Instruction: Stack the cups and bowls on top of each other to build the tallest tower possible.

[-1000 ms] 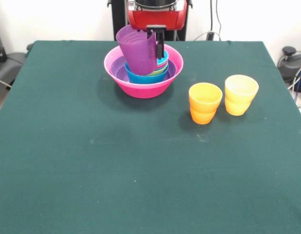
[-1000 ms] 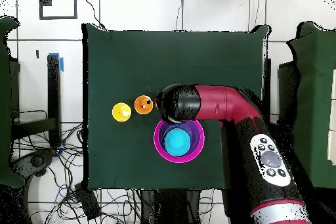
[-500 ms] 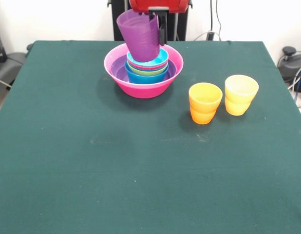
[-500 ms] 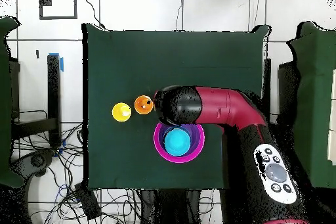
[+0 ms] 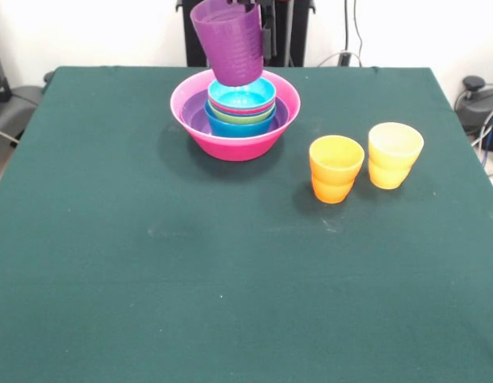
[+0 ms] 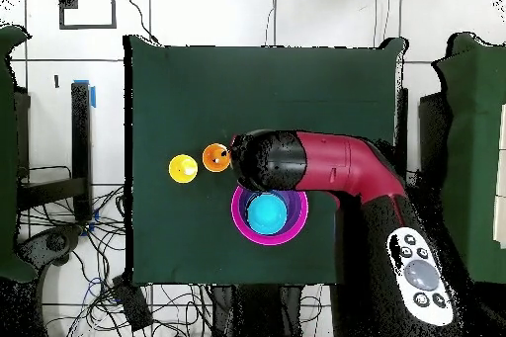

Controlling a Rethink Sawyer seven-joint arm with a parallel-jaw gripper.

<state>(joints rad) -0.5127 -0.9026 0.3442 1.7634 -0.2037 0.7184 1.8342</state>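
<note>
In the front view, the gripper pinches the purple cup by its rim.
It hangs tilted in the air beside the nested bowls; orange cup and yellow cup stand nearby on the tabletop.

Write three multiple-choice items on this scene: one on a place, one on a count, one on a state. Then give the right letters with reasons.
1. Where is the purple cup?
A. Beside the yellow cup
B. Held in the air beside the nested bowls
C. Lying on the table's near edge

2. How many cups stand on the green table?
A. One
B. Two
C. Four

3. How do the orange cup and yellow cup stand?
A. Upright, mouths up
B. Upside down
C. Tipped on their sides

Key: 1 B, the gripper holds it in the air beside the hot-pink bowl and the cyan bowl inside it. 2 B, only the orange and the yellow one rest there. 3 A, both open mouths face up.
</note>
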